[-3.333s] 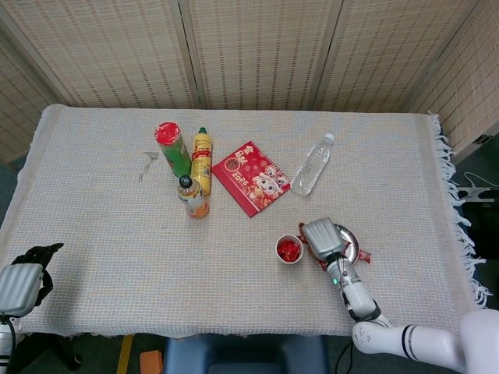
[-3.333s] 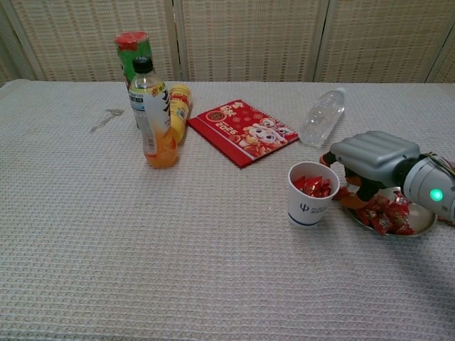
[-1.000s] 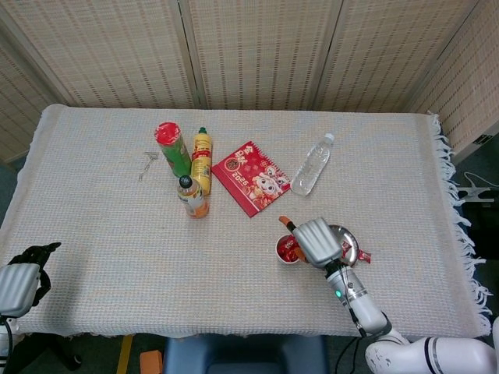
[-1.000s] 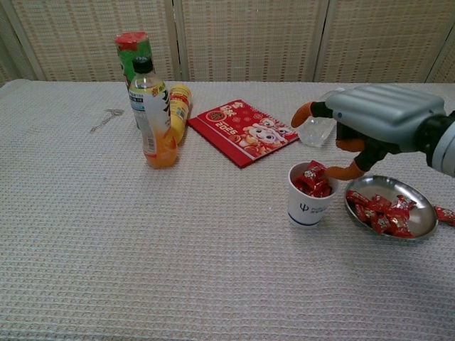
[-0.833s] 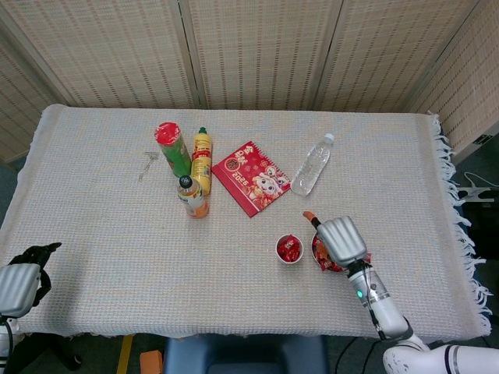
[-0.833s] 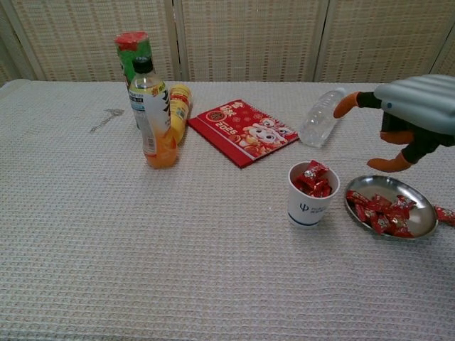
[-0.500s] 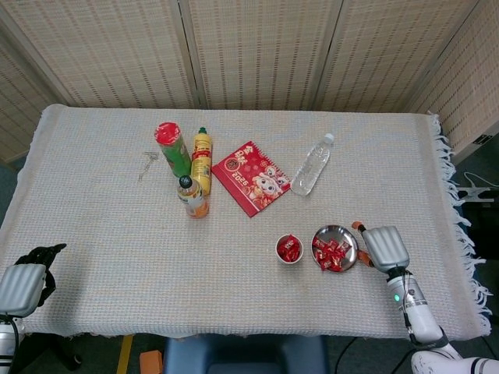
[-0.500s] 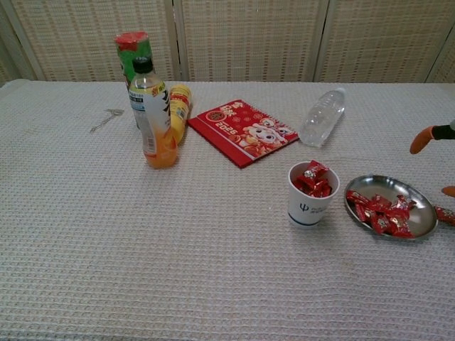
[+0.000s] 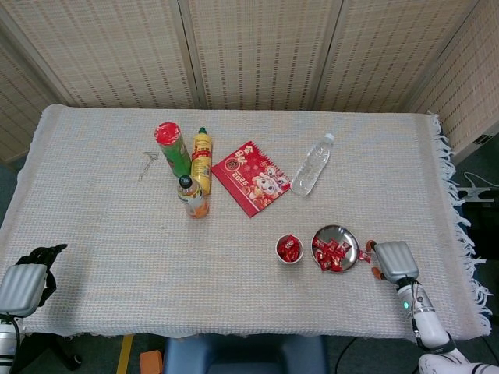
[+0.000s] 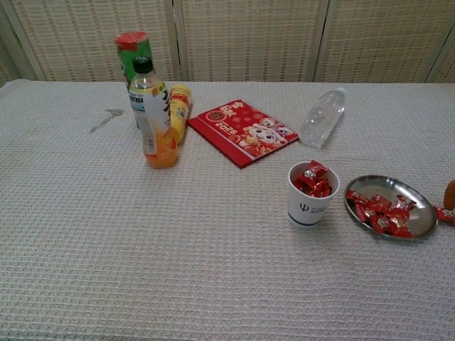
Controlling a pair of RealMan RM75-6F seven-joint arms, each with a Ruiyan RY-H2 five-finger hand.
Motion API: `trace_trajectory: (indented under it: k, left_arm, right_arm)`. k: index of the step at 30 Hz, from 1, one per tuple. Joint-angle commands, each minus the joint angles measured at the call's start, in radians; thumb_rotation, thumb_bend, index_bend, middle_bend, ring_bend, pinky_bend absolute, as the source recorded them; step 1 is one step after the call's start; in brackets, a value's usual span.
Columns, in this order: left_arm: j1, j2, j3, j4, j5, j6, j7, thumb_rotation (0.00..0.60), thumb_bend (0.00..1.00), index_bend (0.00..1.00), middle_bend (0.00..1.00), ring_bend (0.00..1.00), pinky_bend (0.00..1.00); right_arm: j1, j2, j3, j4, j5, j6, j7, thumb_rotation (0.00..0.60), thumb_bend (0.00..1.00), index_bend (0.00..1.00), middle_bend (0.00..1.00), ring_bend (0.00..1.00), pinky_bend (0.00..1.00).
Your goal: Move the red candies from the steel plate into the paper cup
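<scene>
The right hand [image 9: 394, 260] sits low over the table [image 9: 93, 202] just right of the steel plate [image 9: 348, 236], back upward, nothing in it; whether its fingers are spread or curled I cannot tell. The left hand [image 9: 23, 284] hangs off the table's near left corner, dark fingers loosely apart, holding nothing. Red candies [image 10: 380, 213] lie on the plate, more fill the paper cup [image 10: 310, 207] beside it.

My white paper cup [image 10: 311, 196] with red wrapped candies [image 10: 312, 180] stands just beside the round steel plate [image 10: 422, 224], where more red candies [image 10: 379, 212] lie.
</scene>
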Motion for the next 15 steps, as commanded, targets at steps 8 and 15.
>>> trace_trajectory:
  k: [8, 15]
  left_arm:
    - [0.000, 0.002, -0.001, 0.001, -0.001, 0.000, -0.007, 0.600, 0.96, 0.17, 0.23, 0.19, 0.35]
    - [0.003, 0.005, -0.001, 0.001, 0.001, 0.005, -0.015, 0.600, 0.96, 0.17, 0.23, 0.19, 0.35]
  right_arm:
    - [-0.007, -0.034, 0.029, 0.034, -0.037, -0.008, 0.039, 0.600, 0.22, 0.44, 1.00, 0.83, 1.00]
    - [-0.008, -0.053, 0.043, 0.051, -0.041, -0.018, 0.036, 0.600, 0.22, 0.48, 1.00, 0.83, 1.00]
